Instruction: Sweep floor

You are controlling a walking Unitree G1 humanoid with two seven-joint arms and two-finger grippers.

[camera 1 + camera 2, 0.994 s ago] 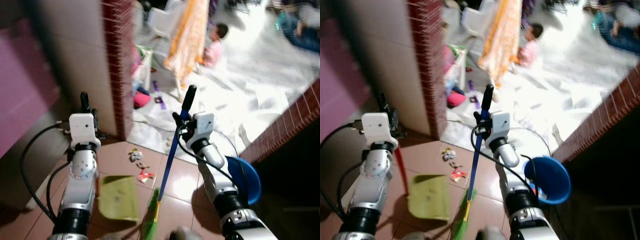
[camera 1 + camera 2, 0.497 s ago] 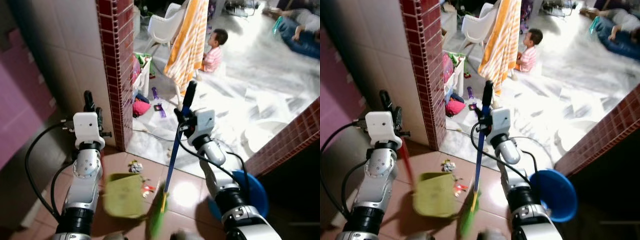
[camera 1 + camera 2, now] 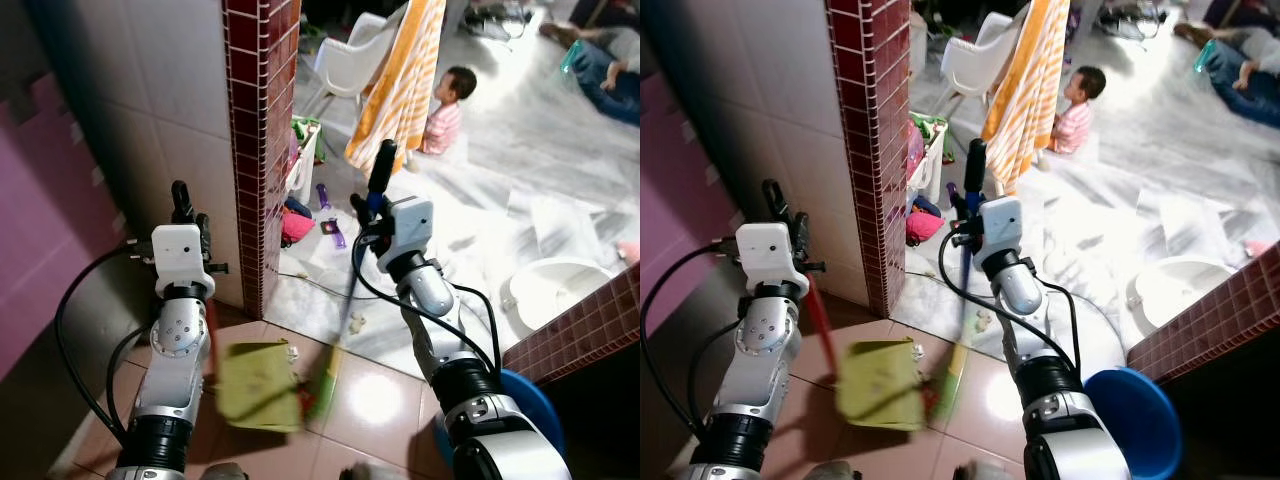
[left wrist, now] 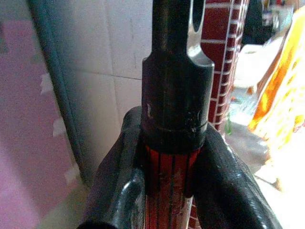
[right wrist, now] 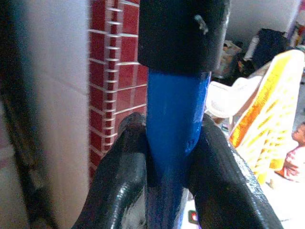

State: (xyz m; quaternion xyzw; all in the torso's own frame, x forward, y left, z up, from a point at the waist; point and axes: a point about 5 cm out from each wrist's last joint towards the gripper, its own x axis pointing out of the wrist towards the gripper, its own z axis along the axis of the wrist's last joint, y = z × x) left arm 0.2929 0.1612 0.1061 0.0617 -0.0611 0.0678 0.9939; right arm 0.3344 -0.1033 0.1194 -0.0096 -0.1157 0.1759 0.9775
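The left hand (image 4: 167, 191) is clamped on the red dustpan handle (image 4: 167, 186); the green dustpan (image 3: 258, 386) lies on the brown tiled floor (image 3: 375, 400) below it. The right hand (image 5: 171, 167) is clamped on the blue broom (image 5: 174, 119), its head beside the dustpan. A red-tiled pillar (image 3: 258, 150) stands ahead; beyond it lies a white floor (image 3: 480, 200).

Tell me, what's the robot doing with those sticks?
It is sweeping the floor. Its right claw is shut on the blue broom handle, and its left claw is shut on the red handle of a green dustpan. The broom's green head is right beside the dustpan on the brown floor tiles, by a red brick pillar. Further off, a small child sits on the white floor.
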